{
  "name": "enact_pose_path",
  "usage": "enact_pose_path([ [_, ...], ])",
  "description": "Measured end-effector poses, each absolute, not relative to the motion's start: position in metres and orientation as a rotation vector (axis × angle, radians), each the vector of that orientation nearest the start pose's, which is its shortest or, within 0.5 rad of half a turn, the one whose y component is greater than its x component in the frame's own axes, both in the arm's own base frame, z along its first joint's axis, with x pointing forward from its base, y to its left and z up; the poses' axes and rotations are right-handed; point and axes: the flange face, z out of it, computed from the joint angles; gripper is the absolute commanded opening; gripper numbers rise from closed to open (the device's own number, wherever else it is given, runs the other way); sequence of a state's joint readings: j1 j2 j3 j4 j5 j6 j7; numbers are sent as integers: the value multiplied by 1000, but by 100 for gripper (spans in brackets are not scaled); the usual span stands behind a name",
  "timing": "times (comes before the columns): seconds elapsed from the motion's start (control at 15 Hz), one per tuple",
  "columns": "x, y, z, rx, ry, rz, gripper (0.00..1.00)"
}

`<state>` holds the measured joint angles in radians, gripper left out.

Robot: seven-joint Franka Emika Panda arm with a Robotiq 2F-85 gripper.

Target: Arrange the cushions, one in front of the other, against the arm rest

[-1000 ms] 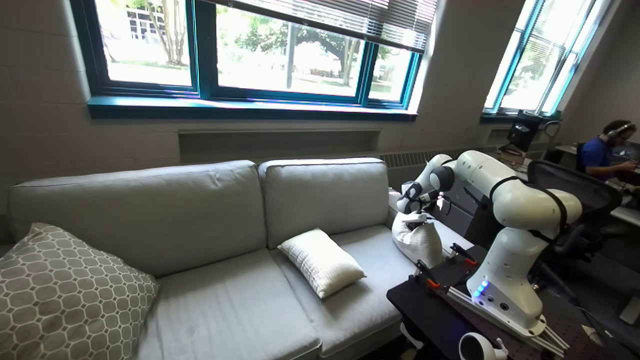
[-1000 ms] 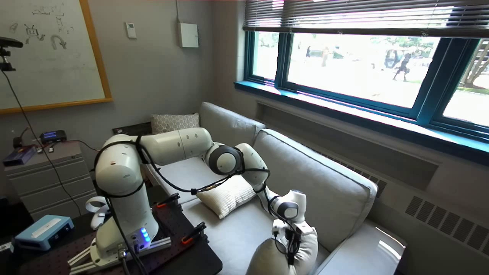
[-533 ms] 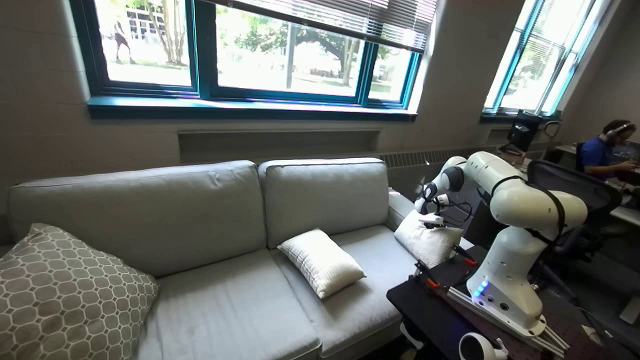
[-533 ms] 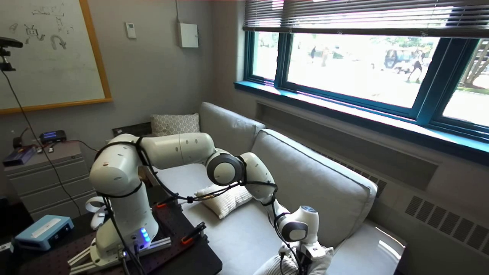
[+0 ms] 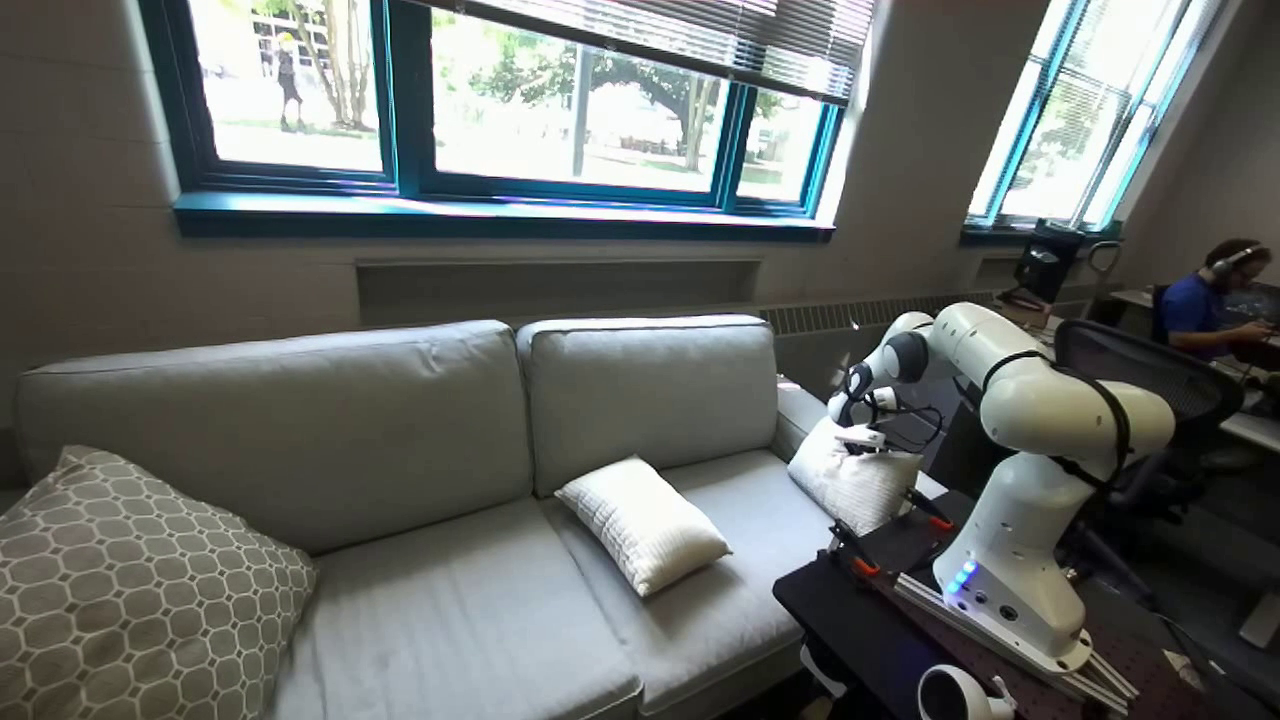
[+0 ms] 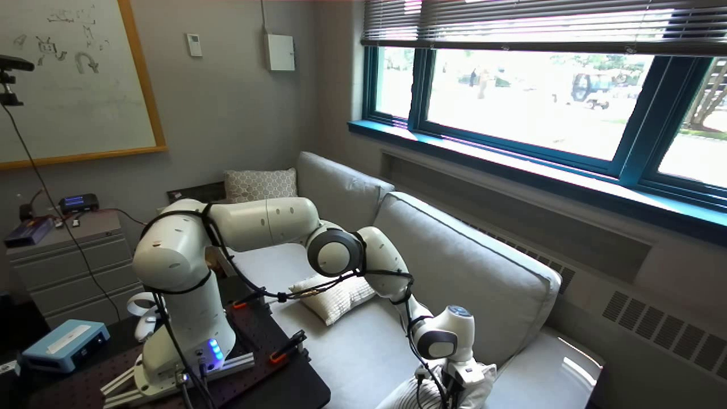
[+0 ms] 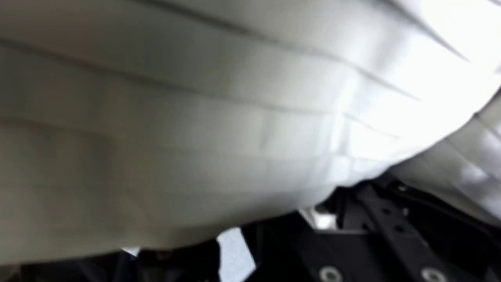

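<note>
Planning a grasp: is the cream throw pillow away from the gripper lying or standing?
Lying: both exterior views show the cream throw pillow on the sofa seat, broad face up.

1. The robot arm (image 6: 261,224) is showing rounded cream-white segments (image 6: 291,222), speckled with small grey dots (image 6: 278,211).
2. Dark grey rings (image 6: 334,235) are framing pale discs (image 6: 333,257) on its joints (image 6: 440,345).
3. A black cable (image 6: 282,296) is looping along it, and black straps (image 6: 180,292) are circling the shoulder (image 6: 164,255).
4. In an exterior view, blue lights (image 6: 216,349) are glowing at four o'clock on the white base (image 6: 190,329).
5. In the wrist view, toward five o'clock, dark metal plates (image 7: 344,250) are carrying pale round screws (image 7: 330,273).
</note>
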<state>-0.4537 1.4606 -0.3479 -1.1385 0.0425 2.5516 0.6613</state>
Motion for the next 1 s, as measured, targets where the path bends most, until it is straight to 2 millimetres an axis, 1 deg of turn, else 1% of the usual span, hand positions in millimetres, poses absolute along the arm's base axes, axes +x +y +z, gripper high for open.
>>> enact_pose_path([
  [0.27, 527, -456, -77, -2863, 1954, -3, 76],
  [0.47, 530, -460, -70, -2866, 1951, -62, 99],
  [0.73, 533, -463, -53, -2870, 1941, -226, 100],
  [1.0, 536, -456, -26, -2862, 1909, -474, 100],
])
